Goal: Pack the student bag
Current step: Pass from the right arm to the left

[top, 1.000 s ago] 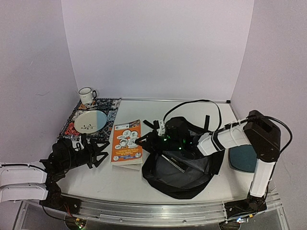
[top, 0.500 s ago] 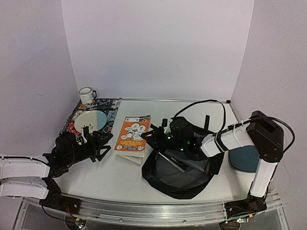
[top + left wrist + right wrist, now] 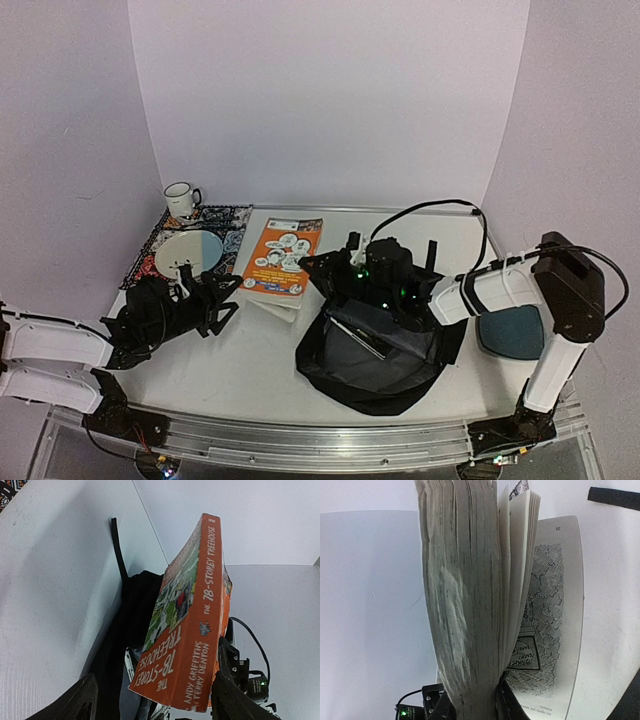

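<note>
The student bag (image 3: 385, 365) is a large black backpack lying open at the middle right, its grey lining showing. My right gripper (image 3: 320, 270) is shut on the page edge of an orange paperback (image 3: 283, 262) and holds it tilted above the table, left of the bag. In the right wrist view the jaws (image 3: 472, 702) clamp the fanned pages (image 3: 465, 595). My left gripper (image 3: 218, 298) is open and empty, just left of the book. The left wrist view shows the orange spine (image 3: 192, 625) beyond my open fingers (image 3: 77, 702), with the bag (image 3: 135, 610) behind it.
A flat dark-teal pad (image 3: 508, 330) lies at the right edge. A patterned placemat (image 3: 165, 240) at the back left holds a plate (image 3: 190, 252), and a white mug (image 3: 182, 198) stands behind it. Bag straps (image 3: 430, 255) trail toward the back.
My right gripper has lifted the book off the table and carried it toward the back, tilting it up. My left arm has reached forward toward the book.
</note>
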